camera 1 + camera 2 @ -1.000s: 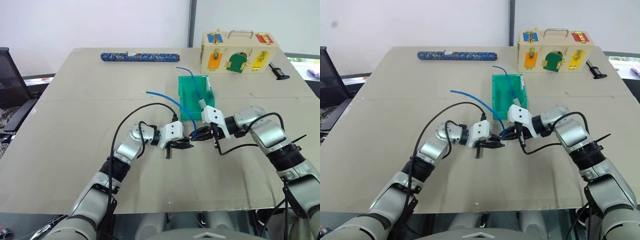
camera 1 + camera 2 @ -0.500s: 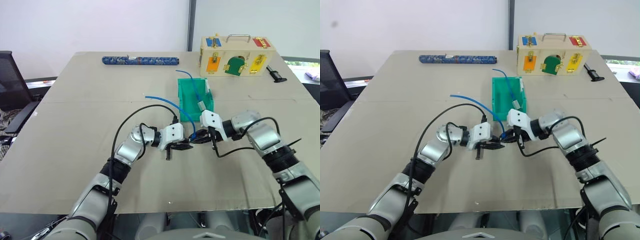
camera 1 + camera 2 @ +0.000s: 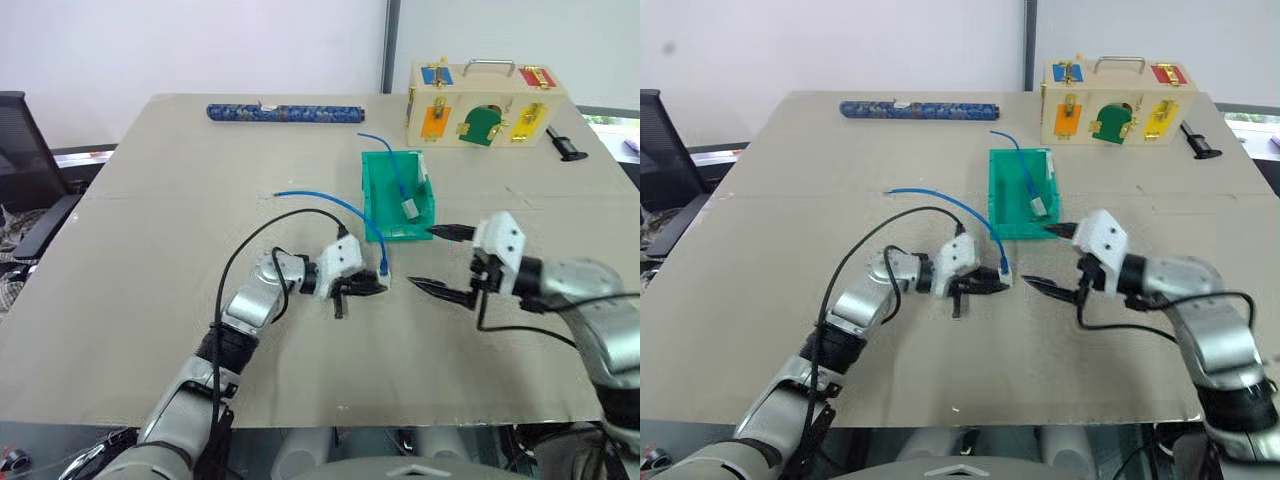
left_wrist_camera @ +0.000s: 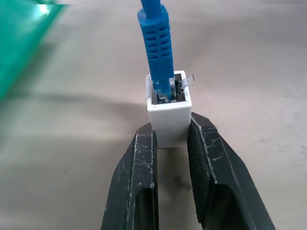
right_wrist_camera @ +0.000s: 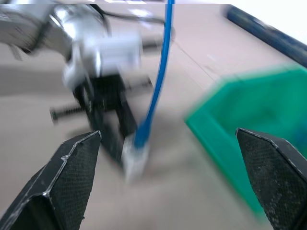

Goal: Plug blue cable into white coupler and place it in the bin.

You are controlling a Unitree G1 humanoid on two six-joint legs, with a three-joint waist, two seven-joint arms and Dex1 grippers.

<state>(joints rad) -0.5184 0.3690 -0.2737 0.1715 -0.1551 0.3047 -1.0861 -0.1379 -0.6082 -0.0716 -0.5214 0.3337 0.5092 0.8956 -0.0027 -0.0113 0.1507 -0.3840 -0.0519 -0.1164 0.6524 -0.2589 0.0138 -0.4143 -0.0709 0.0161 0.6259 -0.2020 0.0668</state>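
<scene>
The left gripper (image 4: 170, 132) is clenched on the white coupler (image 4: 169, 115), squeezing its two side walls, and the blue cable (image 3: 330, 200) has its plug (image 4: 157, 48) standing in the socket. In the left wrist view the clear latch tab still pokes above the socket rim, so I cannot tell whether the plug is fully home. In the head view this pair sits just right of frame centre, low over the table (image 3: 150, 250). From there the cable arcs up and left and ends loose on the table.

The right gripper (image 3: 440, 260) is released, its fingers spread wide and empty, right of centre and apart from the plug.

The bin (image 3: 375, 190) stands just above centre, near the coupler; a second blue cable with a grey block (image 3: 409, 207) already lies in it.

The step in hand looks like checking the joint, then carrying it to the bin. To do it well, keep the squeeze firm, lift gently so the trailing cable does not tug the plug out, and come in over the bin's low front lip before letting go.
</scene>
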